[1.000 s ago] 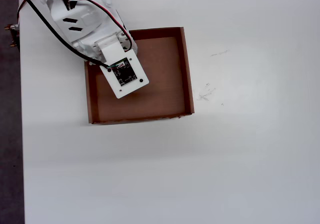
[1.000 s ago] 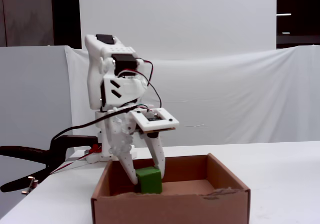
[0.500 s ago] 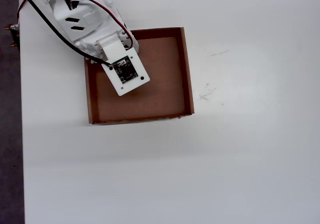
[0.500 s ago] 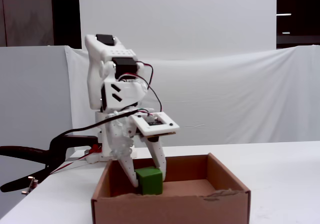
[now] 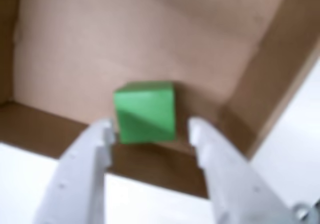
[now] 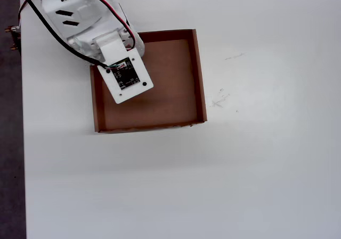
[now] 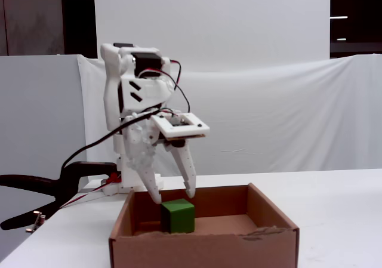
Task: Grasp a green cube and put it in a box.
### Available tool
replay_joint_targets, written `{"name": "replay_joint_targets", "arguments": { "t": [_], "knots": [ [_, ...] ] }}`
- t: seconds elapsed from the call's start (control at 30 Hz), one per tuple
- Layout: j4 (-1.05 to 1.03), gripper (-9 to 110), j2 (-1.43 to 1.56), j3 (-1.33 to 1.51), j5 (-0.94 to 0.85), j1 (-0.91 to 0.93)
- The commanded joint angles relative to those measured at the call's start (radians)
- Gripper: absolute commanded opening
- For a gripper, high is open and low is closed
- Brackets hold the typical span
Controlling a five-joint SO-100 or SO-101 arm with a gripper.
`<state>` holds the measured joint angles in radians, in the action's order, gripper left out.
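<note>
In the fixed view, far to the left of the end effector, a black clamp sits at the edge of the surface, with dark cables looping from it up to the white arm. The arm stands behind the left part of the box, and its end effector points down over the box's left half with both fingers spread apart and gripping nothing. Directly below the fingertips, a little clear of them, the green cube rests on the box floor, near the back left of the tray and close to the back wall. To the right of the end effector the box floor is bare, and beyond the right wall the white surface runs on to a white cloth backdrop.

In the wrist view the two pale fingers reach up from the bottom edge, one on each side, with the green cube lying beyond and between their tips, seemingly apart from both, though the picture is blurred. The cube sits on the floor of the box just past the near wall, and the right wall rises to the right of the end effector.

From overhead, the arm comes in from the upper left and its white camera plate covers the upper left part of the box, hiding the cube and the fingers. To the right of the box a few faint scuff marks show on the surface
</note>
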<state>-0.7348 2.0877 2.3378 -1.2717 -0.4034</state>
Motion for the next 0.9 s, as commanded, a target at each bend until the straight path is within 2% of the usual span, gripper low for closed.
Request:
{"name": "replay_joint_targets", "arguments": {
  "t": [0.0, 0.37, 0.87],
  "knots": [
    [-0.083, 21, 0.123, -0.048, 0.0, 0.028],
    [-0.494, 21, 0.52, 0.009, 0.0, 0.215],
    [-0.684, 21, 0.801, 0.334, 0.005, 0.457]
  ]
}}
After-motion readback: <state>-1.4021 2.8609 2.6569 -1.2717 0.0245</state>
